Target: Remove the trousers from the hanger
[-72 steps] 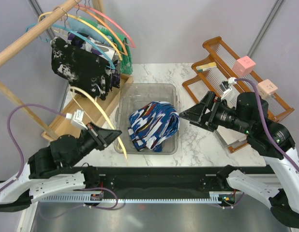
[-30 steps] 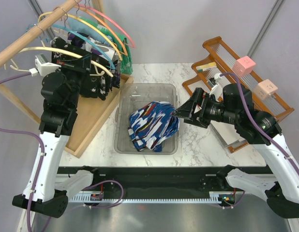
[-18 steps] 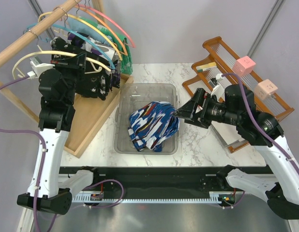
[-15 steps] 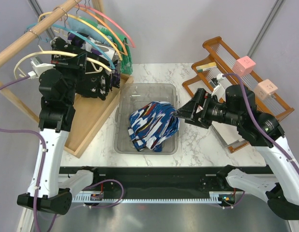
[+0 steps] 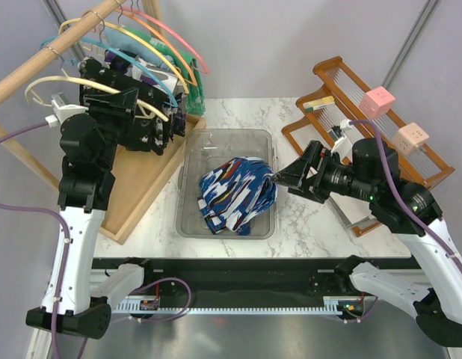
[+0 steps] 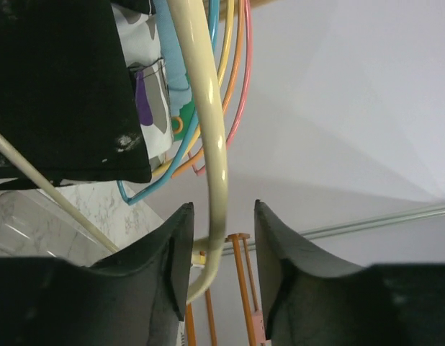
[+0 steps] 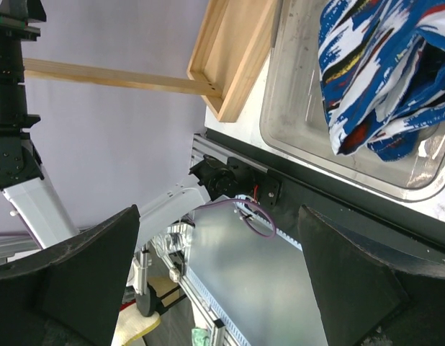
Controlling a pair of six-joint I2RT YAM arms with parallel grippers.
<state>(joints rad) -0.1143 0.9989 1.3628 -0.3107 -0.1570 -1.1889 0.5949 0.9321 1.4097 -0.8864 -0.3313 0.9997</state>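
The trousers (image 5: 238, 194), printed blue, white, red and black, lie bunched in a clear plastic bin (image 5: 188, 161), free of the hanger. They also show in the right wrist view (image 7: 381, 72). The cream hanger (image 5: 74, 78) is up at the clothes rack, its hook close to the wooden rod (image 5: 51, 52). My left gripper (image 5: 152, 105) is raised there. In the left wrist view the hanger's bar (image 6: 208, 108) runs between the jaws of the left gripper (image 6: 222, 205), against the left finger with a gap on the right. My right gripper (image 5: 279, 179) is wide open and empty beside the bin's right rim.
Pink, orange and teal hangers (image 5: 171, 52) hang on the rod with a black speckled garment (image 5: 160, 131). A wooden tray (image 5: 141, 187) lies left of the bin. A wooden rack with pink cubes (image 5: 377, 101) stands at the right.
My left arm has lifted the cream hanger from beside the bin up to the rack, and its hook has risen toward the rod. My right gripper has barely moved.
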